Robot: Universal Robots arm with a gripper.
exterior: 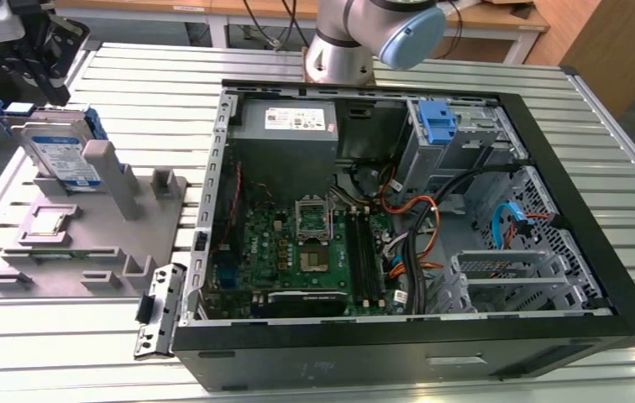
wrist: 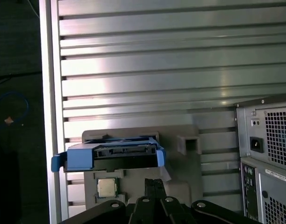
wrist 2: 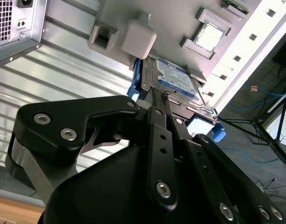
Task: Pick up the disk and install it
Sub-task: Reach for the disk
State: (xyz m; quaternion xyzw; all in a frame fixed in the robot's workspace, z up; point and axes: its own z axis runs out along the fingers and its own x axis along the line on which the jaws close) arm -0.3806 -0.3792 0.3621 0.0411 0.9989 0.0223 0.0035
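Observation:
The disk (exterior: 62,155) stands on edge in a grey fixture (exterior: 93,227) at the exterior view's left, outside the computer case. It is silver with a white-and-blue label and a blue bracket along its sides. In the second wrist view the disk (wrist 2: 178,77) shows its label face, and in the first wrist view the disk (wrist: 112,156) shows its connector edge. My gripper (exterior: 46,84) hangs just above it. The black fingers of the gripper (wrist 2: 162,95) lie pressed together with nothing between them, their tips close to the disk's upper edge. The gripper (wrist: 154,183) is apart from the disk.
The open computer case (exterior: 407,210) lies on the slatted metal table, with a blue-latched drive bay (exterior: 438,122) at its far side and a grey power supply (exterior: 286,122) beside that. A processor chip (wrist: 107,187) sits on the fixture. The case's rear panel (wrist: 269,149) is near the fixture.

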